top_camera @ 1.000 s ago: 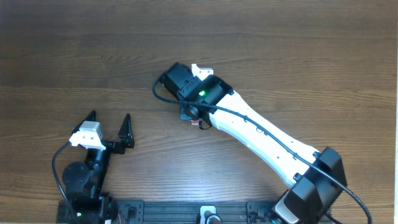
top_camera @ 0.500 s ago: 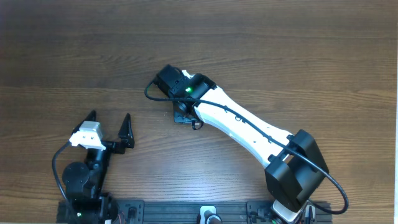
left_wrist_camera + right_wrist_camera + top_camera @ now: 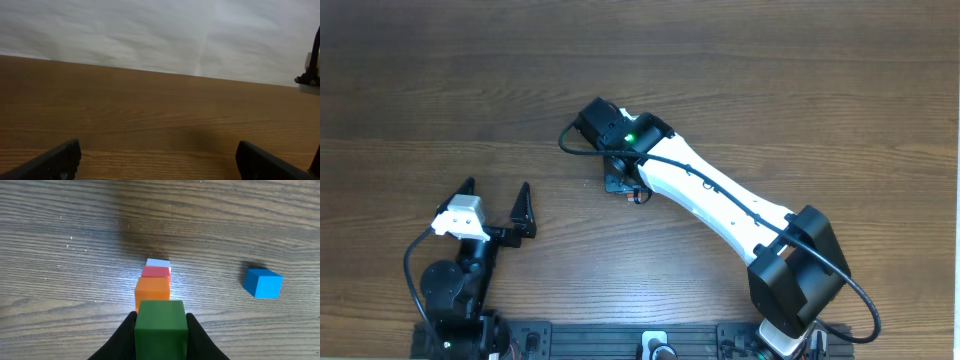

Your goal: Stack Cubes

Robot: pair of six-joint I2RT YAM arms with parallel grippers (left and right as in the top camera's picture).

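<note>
Right end effector (image 3: 161,331) is clamped on the green cube (image 3: 161,320), fingers snug on both its sides. Just beyond it come the orange cube (image 3: 152,289), red cube (image 3: 156,272) and white cube (image 3: 158,263) - stack or row, can't tell. The blue cube (image 3: 263,282) sits apart on the worktop (image 3: 60,255). Left end effector (image 3: 497,190) is spread wide, empty.

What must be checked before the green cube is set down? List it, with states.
1. Grip on green cube by right end effector: ok.
2. Line-up of orange cube, red cube and white cube: ok.
3. Centring of green cube over orange cube: cannot tell.
4. Clearance of blue cube from the others: ok.
5. Parking of left end effector, open and far from the cubes: ok.
</note>
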